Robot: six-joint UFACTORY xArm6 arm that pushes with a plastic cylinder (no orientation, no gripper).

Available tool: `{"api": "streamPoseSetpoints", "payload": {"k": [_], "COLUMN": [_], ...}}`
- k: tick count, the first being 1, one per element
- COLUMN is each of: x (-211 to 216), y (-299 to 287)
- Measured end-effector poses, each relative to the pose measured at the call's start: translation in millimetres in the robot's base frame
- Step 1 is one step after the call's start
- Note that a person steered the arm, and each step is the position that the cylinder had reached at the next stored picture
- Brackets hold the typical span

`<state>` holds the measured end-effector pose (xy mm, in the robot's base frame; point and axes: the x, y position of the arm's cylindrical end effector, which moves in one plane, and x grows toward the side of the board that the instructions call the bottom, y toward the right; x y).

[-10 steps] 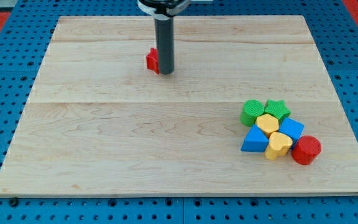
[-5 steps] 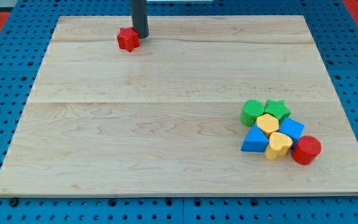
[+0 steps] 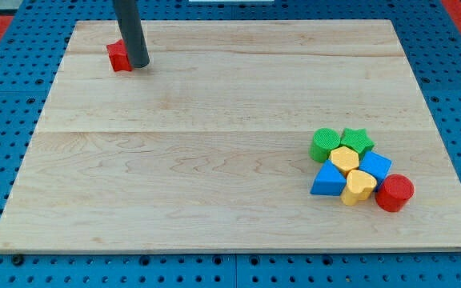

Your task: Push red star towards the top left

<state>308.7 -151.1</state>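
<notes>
The red star (image 3: 118, 57) lies near the board's top left corner, partly hidden behind my rod. My tip (image 3: 138, 65) rests on the wooden board (image 3: 214, 160) right against the star's right side, touching it.
A tight cluster sits at the view's lower right: a green cylinder (image 3: 323, 145), a green star (image 3: 357, 141), two yellow blocks (image 3: 344, 158) (image 3: 360, 186), a blue triangle (image 3: 327, 179), a blue block (image 3: 375, 166) and a red cylinder (image 3: 394, 193).
My tip and the red star have moved left along the board's top, from the upper middle to near the top left corner. The cluster has not moved.
</notes>
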Motion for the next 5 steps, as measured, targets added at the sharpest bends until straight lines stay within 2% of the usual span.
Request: {"api": "streamPoseSetpoints", "payload": {"k": [1, 2, 5], "x": [12.1, -2.9, -49.8], "y": [-13.7, -34.5, -47.2]}}
